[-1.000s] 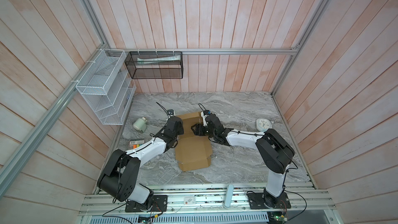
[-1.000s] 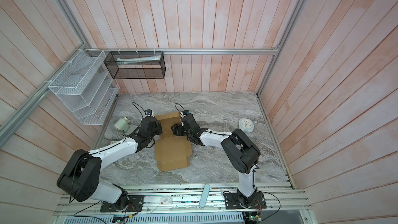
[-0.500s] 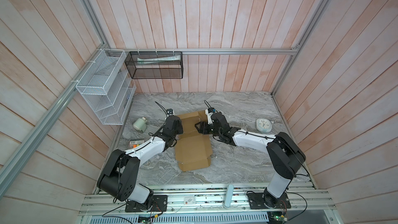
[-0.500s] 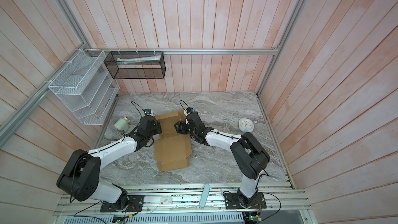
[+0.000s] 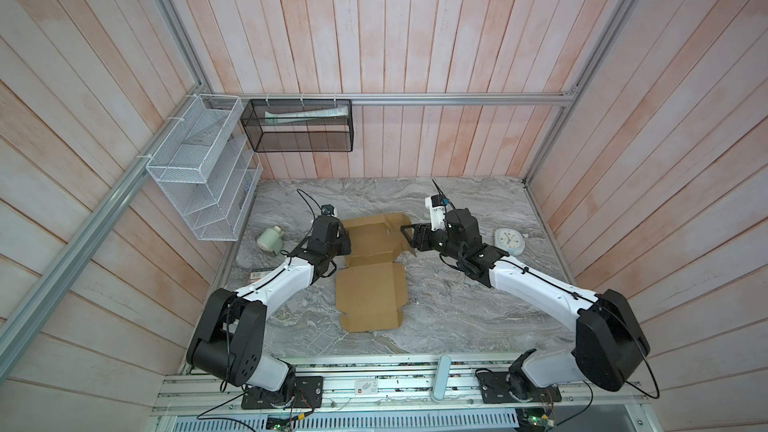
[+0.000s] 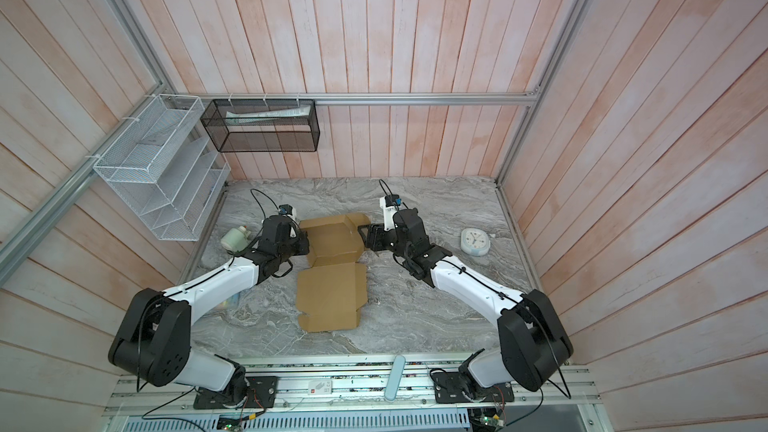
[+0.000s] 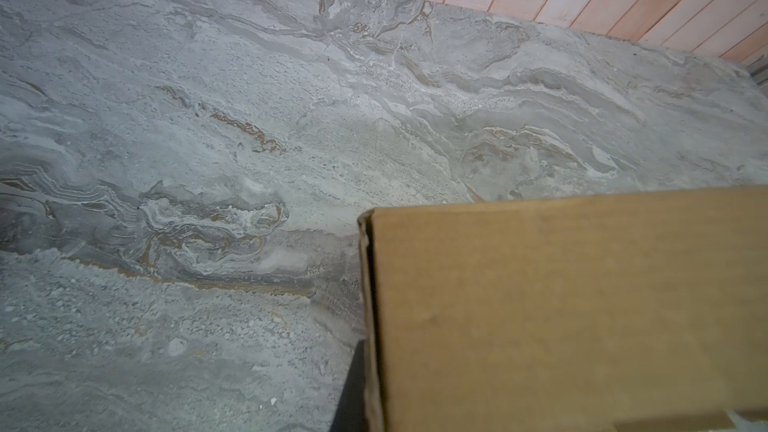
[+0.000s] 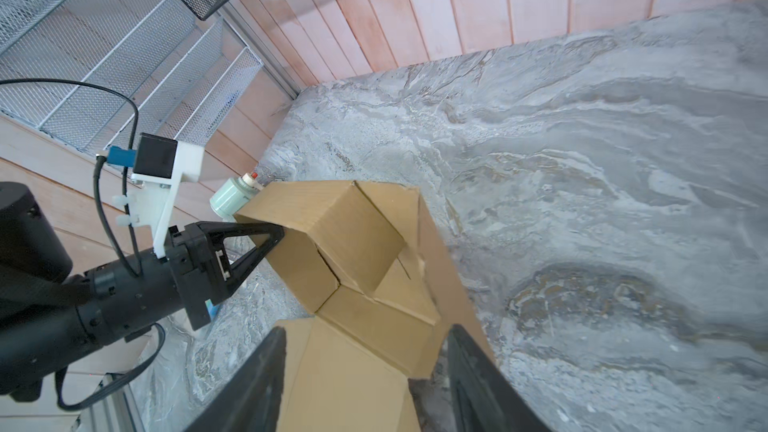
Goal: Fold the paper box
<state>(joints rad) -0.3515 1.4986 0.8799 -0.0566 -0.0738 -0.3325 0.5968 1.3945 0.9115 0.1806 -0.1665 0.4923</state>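
Now the left gripper [image 8: 274,238] pinches shut on a raised wall of the brown corrugated-cardboard paper box [image 5: 370,297], right gripper [image 8: 366,331] empty and clear of the flaps, jaws partly open.

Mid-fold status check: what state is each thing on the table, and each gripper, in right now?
box: part folded; far half raised into walls, near panel lying flat.
left gripper: shut on the box's left wall.
right gripper: open, jaws empty, clear of the box's right flap.
bottle: lying on its side.
clock: lying flat, face up.
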